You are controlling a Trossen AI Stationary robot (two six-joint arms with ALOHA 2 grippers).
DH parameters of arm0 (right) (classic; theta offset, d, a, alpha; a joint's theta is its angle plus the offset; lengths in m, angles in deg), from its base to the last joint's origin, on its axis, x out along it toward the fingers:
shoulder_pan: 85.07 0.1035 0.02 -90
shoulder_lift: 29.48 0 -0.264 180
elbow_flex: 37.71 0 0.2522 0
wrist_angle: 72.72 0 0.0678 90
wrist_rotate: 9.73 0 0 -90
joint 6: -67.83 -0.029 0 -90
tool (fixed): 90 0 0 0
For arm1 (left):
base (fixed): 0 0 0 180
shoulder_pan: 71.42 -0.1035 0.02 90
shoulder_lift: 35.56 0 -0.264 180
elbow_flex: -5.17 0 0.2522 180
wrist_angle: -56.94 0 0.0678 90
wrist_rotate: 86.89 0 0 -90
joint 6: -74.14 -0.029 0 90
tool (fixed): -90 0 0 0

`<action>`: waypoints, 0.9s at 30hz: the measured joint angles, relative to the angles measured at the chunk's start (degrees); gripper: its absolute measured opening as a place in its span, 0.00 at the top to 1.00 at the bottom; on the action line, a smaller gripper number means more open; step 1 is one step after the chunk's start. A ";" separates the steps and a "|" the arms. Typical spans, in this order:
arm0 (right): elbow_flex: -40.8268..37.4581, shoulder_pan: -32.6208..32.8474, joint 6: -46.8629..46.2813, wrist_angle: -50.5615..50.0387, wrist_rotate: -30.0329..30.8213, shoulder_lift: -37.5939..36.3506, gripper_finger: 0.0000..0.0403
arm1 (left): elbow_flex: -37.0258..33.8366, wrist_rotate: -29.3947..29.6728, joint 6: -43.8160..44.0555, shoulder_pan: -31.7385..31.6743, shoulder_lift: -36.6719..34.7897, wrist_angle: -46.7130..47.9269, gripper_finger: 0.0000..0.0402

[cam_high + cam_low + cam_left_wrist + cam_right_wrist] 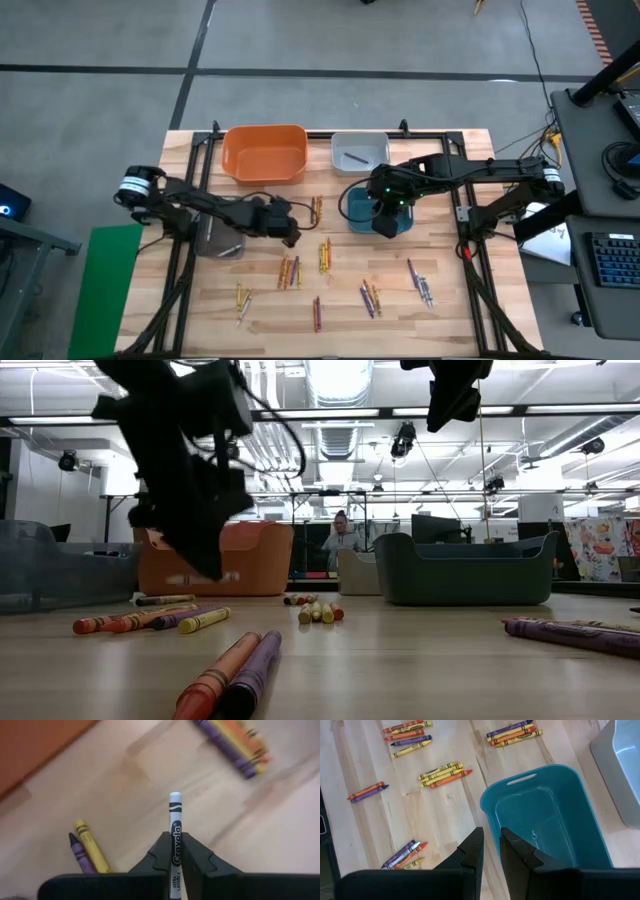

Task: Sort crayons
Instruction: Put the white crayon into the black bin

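Four bins sit along the far half of my wooden table (440, 300): one orange bin (264, 155), holding nothing I can see; one pale grey bin (359, 152) with a single crayon inside; one teal bin (545, 820), bare inside; and one dark grey bin (218, 238) beneath my left arm. The crayons (322, 254) lie scattered in eight small clusters. My left gripper (175, 851) is clamped on a white crayon (175, 827), lifted above the table. My right gripper (491, 845) hovers at the teal bin's edge, fingers slightly parted, holding nothing.
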 joint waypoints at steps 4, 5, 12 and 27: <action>0.00 -0.01 0.00 -0.01 0.00 0.00 0.87 | 3.51 2.96 -1.30 1.74 -4.58 7.05 1.00; 0.00 -0.01 0.00 -0.01 0.00 0.00 0.87 | 4.14 4.10 -1.05 2.16 -5.89 10.10 1.00; 0.00 -0.02 0.00 -0.02 0.00 0.00 0.87 | 3.41 9.28 12.59 4.54 -16.20 31.32 1.00; 0.00 -0.02 0.46 0.04 0.02 0.00 0.87 | -9.14 -3.04 33.98 7.53 -22.06 41.19 0.99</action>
